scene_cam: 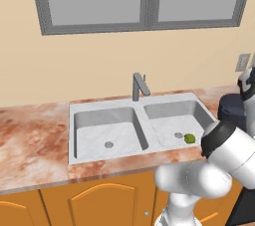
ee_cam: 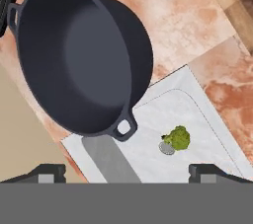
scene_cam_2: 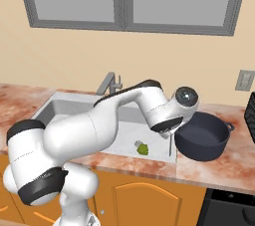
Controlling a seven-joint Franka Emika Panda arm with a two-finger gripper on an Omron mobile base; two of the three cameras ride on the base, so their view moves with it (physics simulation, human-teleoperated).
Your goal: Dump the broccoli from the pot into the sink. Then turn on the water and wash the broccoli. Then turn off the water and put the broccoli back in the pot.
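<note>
The dark navy pot (ee_cam: 84, 60) stands upright and empty on the marbled counter right of the sink (scene_cam: 74, 108); one loop handle (ee_cam: 123, 127) reaches over the sink's rim. The yellow-green broccoli (ee_cam: 178, 138) lies on the floor of the right basin beside the round drain (ee_cam: 167, 148), also seen as the broccoli (scene_cam: 189, 138) and the broccoli (scene_cam_2: 143, 149). My gripper (ee_cam: 127, 171) hovers open above the basin and the pot's near handle, with nothing between its fingers. From the right base camera the gripper (scene_cam_2: 170, 139) hangs at the left rim of the pot (scene_cam_2: 201, 135). No stream runs from the faucet (scene_cam: 139, 85).
The left basin (scene_cam: 107, 133) holds nothing but its drain. A window spans the wall above. A wall outlet (scene_cam_2: 243, 79) and a dark slatted object (scene_cam_2: 250, 115) are at the far right. Orange cabinet doors (scene_cam: 99, 205) run below the counter.
</note>
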